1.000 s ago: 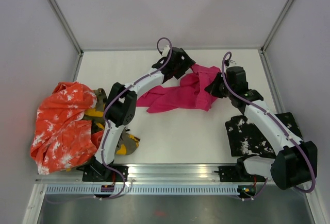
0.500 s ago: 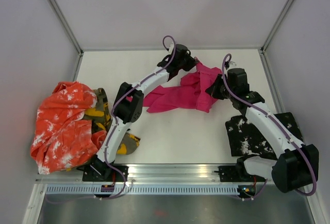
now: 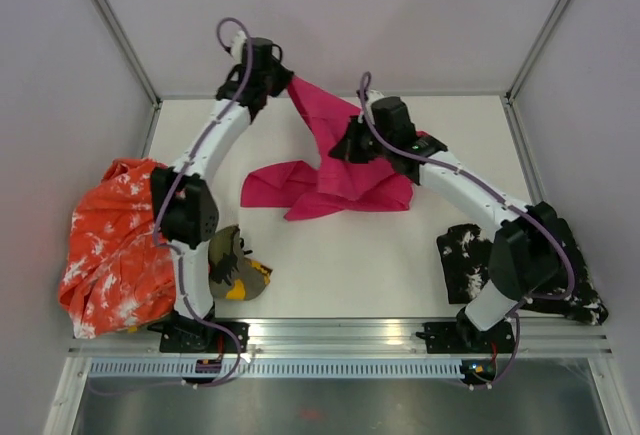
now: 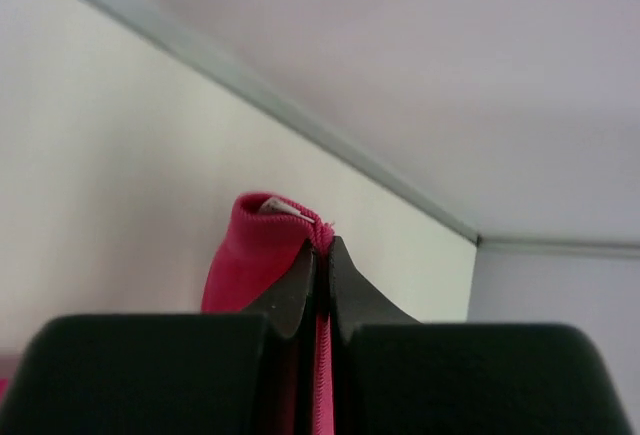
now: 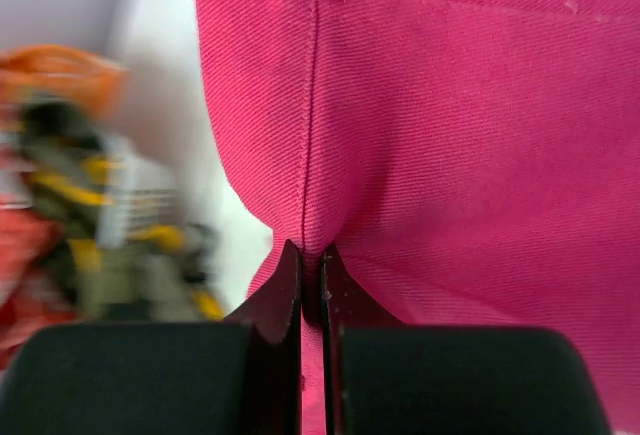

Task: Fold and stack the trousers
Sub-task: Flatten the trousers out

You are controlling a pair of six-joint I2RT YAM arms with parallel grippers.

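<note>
From above, the pink trousers [image 3: 345, 183] lie mid-table with one edge drawn taut toward 11 o'clock, where the left gripper [image 3: 283, 76] holds it high. The right gripper [image 3: 343, 148] grips lower on the same slant, nearer the heap; half a second ago both sat close over the pile. In the left wrist view its fingers [image 4: 300, 285] are pressed together on a pink hem at 12 o'clock. In the right wrist view the fingers [image 5: 285, 295] likewise pinch a pink seam, with the orange pair [image 5: 60, 70] blurred at 9 o'clock.
</note>
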